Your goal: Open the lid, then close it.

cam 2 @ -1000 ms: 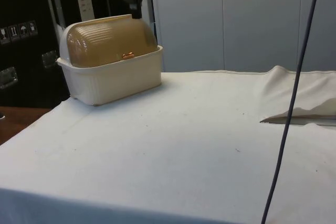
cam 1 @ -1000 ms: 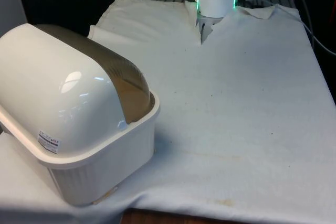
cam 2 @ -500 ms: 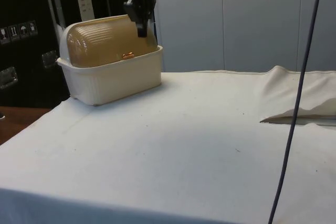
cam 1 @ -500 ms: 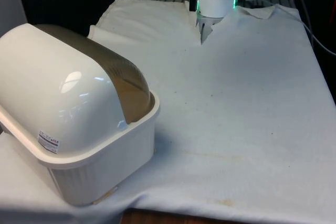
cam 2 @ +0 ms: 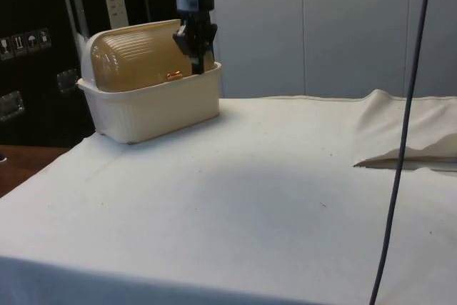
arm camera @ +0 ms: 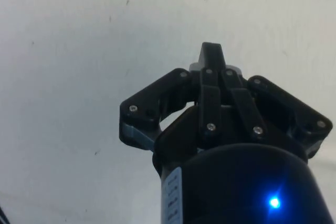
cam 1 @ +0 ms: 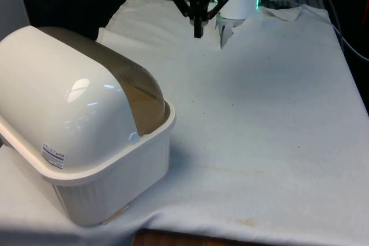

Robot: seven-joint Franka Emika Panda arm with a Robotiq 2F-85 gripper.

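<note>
In the front view the bread box (cam 1: 86, 142) sits at the near corner of the bench (cam 1: 271, 119) on the front view's left, its rounded back to the camera and its brown lid (cam 1: 135, 84) down. The hand (cam 1: 198, 30) hangs over the far end of the cloth, well apart from the box, its fingers drawn together to a single point and holding nothing.

In the side view the lid (cam 2: 143, 55) is seen from its front, closed, with a small orange handle (cam 2: 173, 75) low on its ribbed face, just above the cream base. The hand (cam 2: 198, 68) hangs in line with the box's right end, above the bench.

In the wrist view the hand (arm camera: 211, 59) has its fingers pressed together over bare white cloth.

My reading is that the task is at its approach step, with the lid untouched. The next move calls for carrying the hand to the handle, parting the fingers or hooking under it, then swinging the lid up and back.
</note>
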